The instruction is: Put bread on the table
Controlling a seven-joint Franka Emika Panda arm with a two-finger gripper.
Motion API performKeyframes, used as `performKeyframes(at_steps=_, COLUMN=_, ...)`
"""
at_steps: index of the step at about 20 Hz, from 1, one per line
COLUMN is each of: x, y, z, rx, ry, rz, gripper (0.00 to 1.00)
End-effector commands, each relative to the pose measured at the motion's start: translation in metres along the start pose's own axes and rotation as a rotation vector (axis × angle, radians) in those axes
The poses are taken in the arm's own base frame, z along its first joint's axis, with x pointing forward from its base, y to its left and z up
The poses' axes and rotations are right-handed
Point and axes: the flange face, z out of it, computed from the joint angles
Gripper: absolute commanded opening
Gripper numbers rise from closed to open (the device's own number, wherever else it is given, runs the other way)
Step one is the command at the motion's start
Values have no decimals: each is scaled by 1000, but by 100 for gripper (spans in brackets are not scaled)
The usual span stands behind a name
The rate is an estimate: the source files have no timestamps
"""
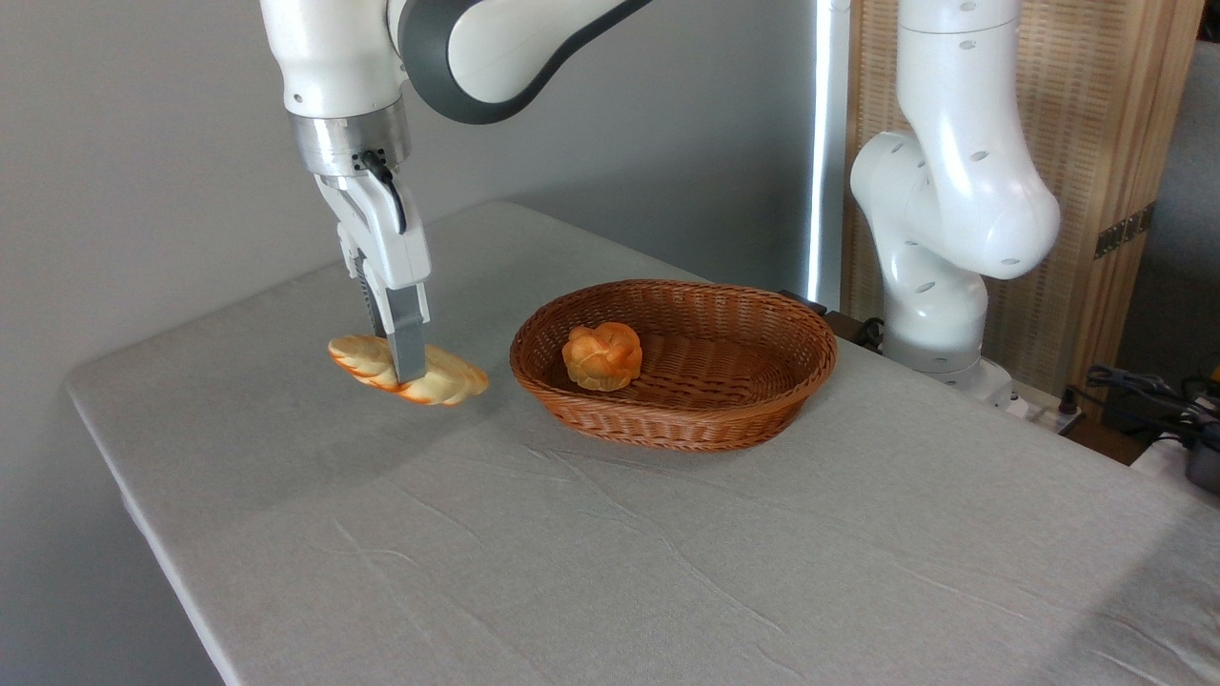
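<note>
Grey wall fills the background at my ten to twelve o'clock, with a slatted wooden panel [1134,143] standing at two o'clock behind my white base column [939,286]. Below all this spreads the table [667,562], draped in a light grey, slightly wrinkled cloth with rounded corners. My arm reaches in from the top, and my gripper [405,367] hangs at about nine o'clock from the picture's centre, pointing straight down. Its fingers [408,338] are drawn in narrow and clamp the bread [448,381] across its middle; the long braided loaf lies roughly level, its pale ends sticking out on either side of the near finger. The loaf hangs well clear of the cloth; a soft shadow lies beneath and in front of it. Just beside the loaf, at its three o'clock, sits a brown oval wicker basket [753,405], apart from it. Inside the basket, toward its left end, rests a small round orange knotted bun [601,355]. Dark cables [1144,386] trail at the table's far right edge.
</note>
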Motion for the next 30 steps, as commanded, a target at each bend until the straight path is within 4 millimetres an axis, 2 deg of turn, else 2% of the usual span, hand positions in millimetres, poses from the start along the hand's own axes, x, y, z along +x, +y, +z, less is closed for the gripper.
performKeyframes(at_steps=1, x=-1, y=0, z=1, rx=6, ry=2, rz=-2, gripper=100)
performKeyframes(at_steps=15, x=-2, y=0, z=0, rx=4, ry=0, rz=-3, gripper=100)
performKeyframes(at_steps=22, x=-6, y=-3, z=-7, rx=12, ry=8, rz=-11, gripper=100)
performKeyframes(at_steps=24, x=-10, y=-8, z=-15, rx=18, ry=16, rz=-21, gripper=100)
performKeyframes(at_steps=29, x=-41, y=-32, z=-55, rx=28, ry=86, rz=-122, gripper=100)
performKeyframes(at_steps=30, x=-50, y=-40, z=-77, rx=28, ry=120, rz=-153, gripper=100)
